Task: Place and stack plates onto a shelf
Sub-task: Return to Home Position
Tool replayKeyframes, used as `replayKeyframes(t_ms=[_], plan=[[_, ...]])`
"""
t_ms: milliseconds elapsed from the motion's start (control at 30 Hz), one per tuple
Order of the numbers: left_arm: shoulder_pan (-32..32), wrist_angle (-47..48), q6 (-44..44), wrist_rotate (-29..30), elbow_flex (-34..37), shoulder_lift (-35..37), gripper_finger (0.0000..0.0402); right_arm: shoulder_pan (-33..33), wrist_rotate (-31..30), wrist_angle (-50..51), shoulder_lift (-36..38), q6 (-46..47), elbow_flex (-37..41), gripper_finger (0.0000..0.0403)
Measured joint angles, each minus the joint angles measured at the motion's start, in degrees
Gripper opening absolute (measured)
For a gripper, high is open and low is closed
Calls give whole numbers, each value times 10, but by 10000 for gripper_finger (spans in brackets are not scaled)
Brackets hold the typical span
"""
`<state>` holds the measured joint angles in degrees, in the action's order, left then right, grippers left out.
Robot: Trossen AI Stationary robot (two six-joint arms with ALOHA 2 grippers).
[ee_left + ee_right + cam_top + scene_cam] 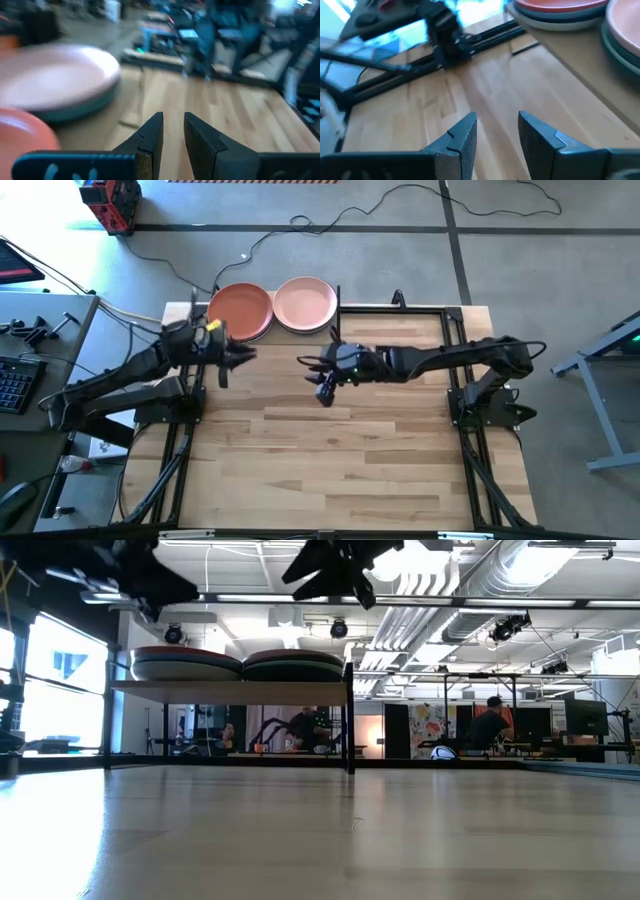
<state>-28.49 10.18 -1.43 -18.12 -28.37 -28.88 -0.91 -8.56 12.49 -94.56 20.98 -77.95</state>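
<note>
On the shelf [230,687] at the far edge of the table [330,460] we see two stacks: an orange plate [240,308] tops the left one, a pink plate [305,303] the right. The left gripper [245,353] and right gripper [315,375] hover just before them, fingers apart and empty. To go home cleanly, we judge each should draw back clear of the rims; we read no labels.

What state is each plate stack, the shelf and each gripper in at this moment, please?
Shelf: carrying two plate stacks.
Orange-topped stack: resting on it, on the left arm's side.
Pink-topped stack: resting on it, beside the other stack.
Left gripper: open, empty, raised near the orange-topped stack.
Right gripper: open, empty, raised in front of the pink-topped stack.
</note>
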Motion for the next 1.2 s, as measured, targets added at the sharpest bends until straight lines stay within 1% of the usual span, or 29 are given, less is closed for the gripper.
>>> replayKeyframes(t_ms=[100,200,367,533,700,833,933,1067,1200], plan=[[11,-6,0,-38,47,6,66,-10,-34,-51,0,10,28,124],[21,-27,-11,-38,100,20,66,-14,-35,-79,0,13,47,124],[36,-129,-46,-37,183,56,66,-14,-34,-78,0,45,57,124],[47,-156,-40,-25,237,99,66,-4,-33,-98,0,47,58,124],[49,-168,-24,-10,273,132,66,12,-33,-105,0,46,58,124],[49,-153,-2,8,277,143,66,23,-25,-104,0,41,58,124],[49,-152,15,6,277,143,66,28,-22,-101,0,16,58,124],[49,-149,17,6,277,143,66,29,-22,-87,0,-20,58,124],[49,-137,-10,7,277,143,66,29,-22,-52,2,-57,58,124]])
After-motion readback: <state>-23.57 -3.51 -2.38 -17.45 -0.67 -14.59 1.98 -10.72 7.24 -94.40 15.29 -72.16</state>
